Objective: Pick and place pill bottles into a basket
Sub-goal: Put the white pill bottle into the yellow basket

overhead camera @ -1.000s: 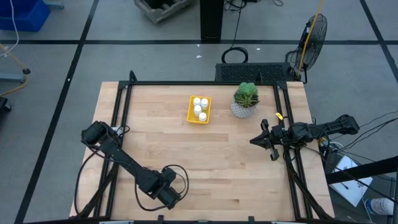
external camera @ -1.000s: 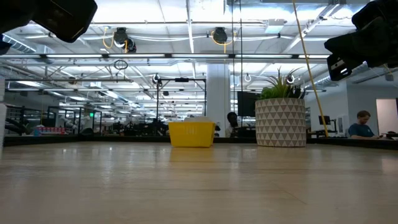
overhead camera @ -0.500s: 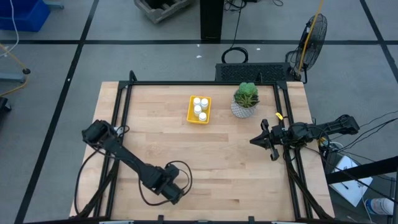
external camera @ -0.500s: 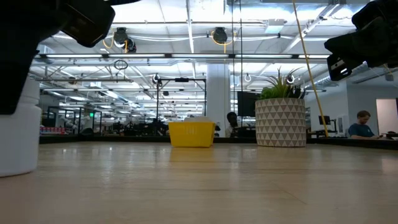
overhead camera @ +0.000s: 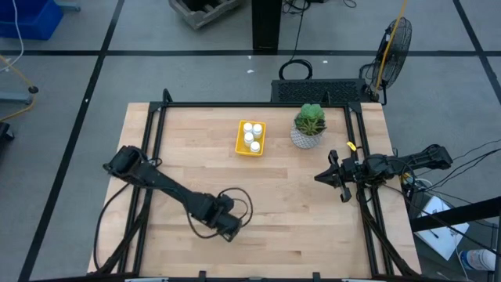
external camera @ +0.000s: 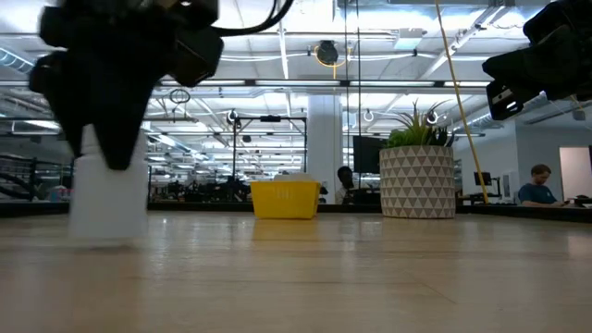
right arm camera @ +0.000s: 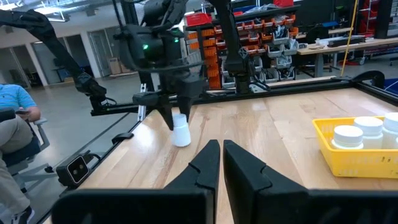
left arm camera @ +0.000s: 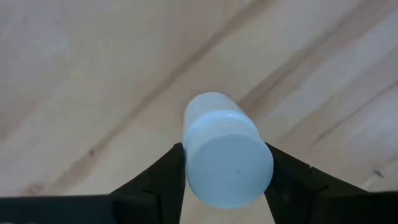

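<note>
Left gripper point(overhead camera: 229, 227) sits near the table's point(overhead camera: 297, 227) front edge, a bit left of centre. Jaws are clamped on a pill bottle point(left arm camera: 227, 155): the left wrist view shows both fingers point(left arm camera: 165, 180) pressed against the sides just below the white cap. In the low view the bottle's point(external camera: 109, 199) base looks at or barely off the wood; can't tell which.

Basket point(overhead camera: 250, 138) is near the back edge, just left of the potted plant point(overhead camera: 309, 125). Four bottles point(overhead camera: 252, 135) already stand in it, so space is tight. I see no other loose bottle on the table in the high view.

How I'd run the carry:
- Lift straight up first. Get the base clearly off the wood before any sideways travel, or it drags and tips in the grip.
- Grip is high on the body, near the cap. Probably fine for something this light, but keep the wrist steady so the bottle hangs upright.
- Approach the basket from the front side. Stay off the plant side.
- Aim for the free part of the tray, likely the front end. Coming down on a standing cap is the main risk: it knocks the others over or leaves this one leaning.
- Lower until the base is below the yellow wall, then release. No dropping from height.

Right gripper point(right arm camera: 219, 163) is parked by the table's right edge, jaws closed, holding nothing, well apart from the route. Leave it there.
</note>
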Tool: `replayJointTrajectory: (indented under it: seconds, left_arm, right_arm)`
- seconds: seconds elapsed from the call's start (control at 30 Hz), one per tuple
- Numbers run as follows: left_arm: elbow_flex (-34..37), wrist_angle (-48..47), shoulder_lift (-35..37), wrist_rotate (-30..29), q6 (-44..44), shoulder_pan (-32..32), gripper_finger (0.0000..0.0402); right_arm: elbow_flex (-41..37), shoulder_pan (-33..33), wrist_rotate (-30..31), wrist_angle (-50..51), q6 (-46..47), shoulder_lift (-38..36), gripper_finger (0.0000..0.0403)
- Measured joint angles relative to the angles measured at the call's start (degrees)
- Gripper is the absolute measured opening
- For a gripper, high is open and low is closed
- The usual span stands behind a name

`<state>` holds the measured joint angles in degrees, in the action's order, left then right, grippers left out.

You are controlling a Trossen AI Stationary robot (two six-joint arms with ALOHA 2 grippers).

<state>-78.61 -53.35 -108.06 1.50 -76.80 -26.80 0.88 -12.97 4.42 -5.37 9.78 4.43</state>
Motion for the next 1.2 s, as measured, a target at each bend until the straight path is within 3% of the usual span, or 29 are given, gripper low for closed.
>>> replayJointTrajectory:
  seconds: [0.17, 0.43, 0.73, 0.9, 1.2]
  left_arm:
    - [0.0, -0.5, 2.0, -0.3, 3.6, 4.1, 0.0173]
    - [0.0, -0.2, 7.8, -1.1, 11.1, 11.9, 0.0201]
    - [0.0, -0.1, 14.8, -3.2, 18.3, 24.5, 0.0173]
    - [-0.6, 0.2, 15.2, -0.9, 23.9, 31.6, 0.0191]
    - [-1.4, 3.3, 15.2, 0.9, 30.0, 40.7, 0.0172]
  right_arm:
    - [0.0, 0.0, 0.0, 0.0, 0.0, 0.0, 0.0016]
    - [0.0, 0.0, 0.0, 0.0, 0.0, 0.0, 0.0016]
    - [0.0, 0.0, 0.0, 0.0, 0.0, 0.0, 0.0016]
    - [0.0, 0.0, 0.0, 0.0, 0.0, 0.0, 0.0016]
    - [0.0, 0.0, 0.0, 0.0, 0.0, 0.0, 0.0016]
